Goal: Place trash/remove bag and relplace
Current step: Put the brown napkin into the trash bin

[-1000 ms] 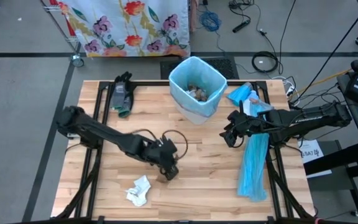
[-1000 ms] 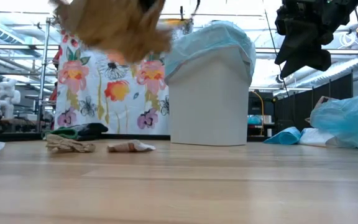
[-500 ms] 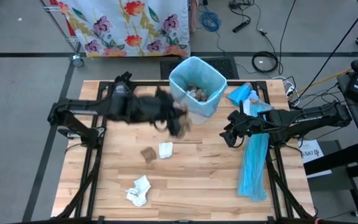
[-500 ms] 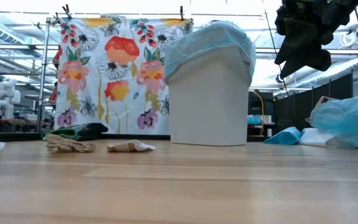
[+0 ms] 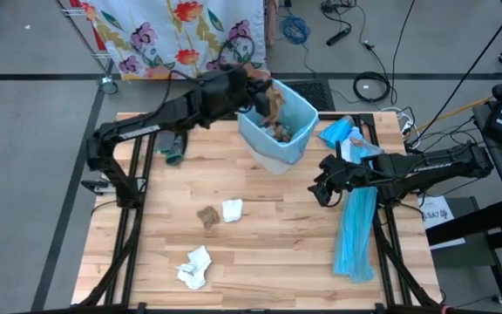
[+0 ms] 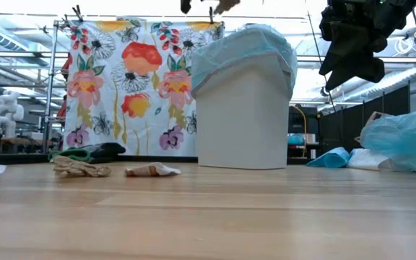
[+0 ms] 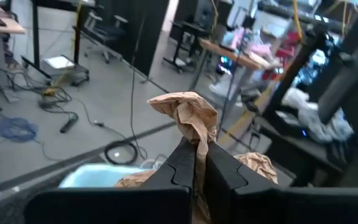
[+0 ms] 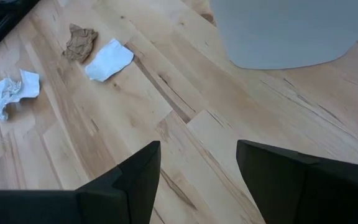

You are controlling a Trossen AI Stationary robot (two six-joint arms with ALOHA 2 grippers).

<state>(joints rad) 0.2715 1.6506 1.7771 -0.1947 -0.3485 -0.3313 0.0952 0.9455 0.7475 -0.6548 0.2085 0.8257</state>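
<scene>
Left gripper (image 5: 264, 94) pinches a brown paper wad (image 7: 188, 115) over the bin's (image 5: 277, 122) eleven-o'clock rim to drop it in, while the right gripper (image 5: 321, 190) waits open above the bench (image 5: 268, 253).

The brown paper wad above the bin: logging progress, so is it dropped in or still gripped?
Gripped: the left gripper pinches the crumpled brown paper wad over the blue-lined bin.
</scene>
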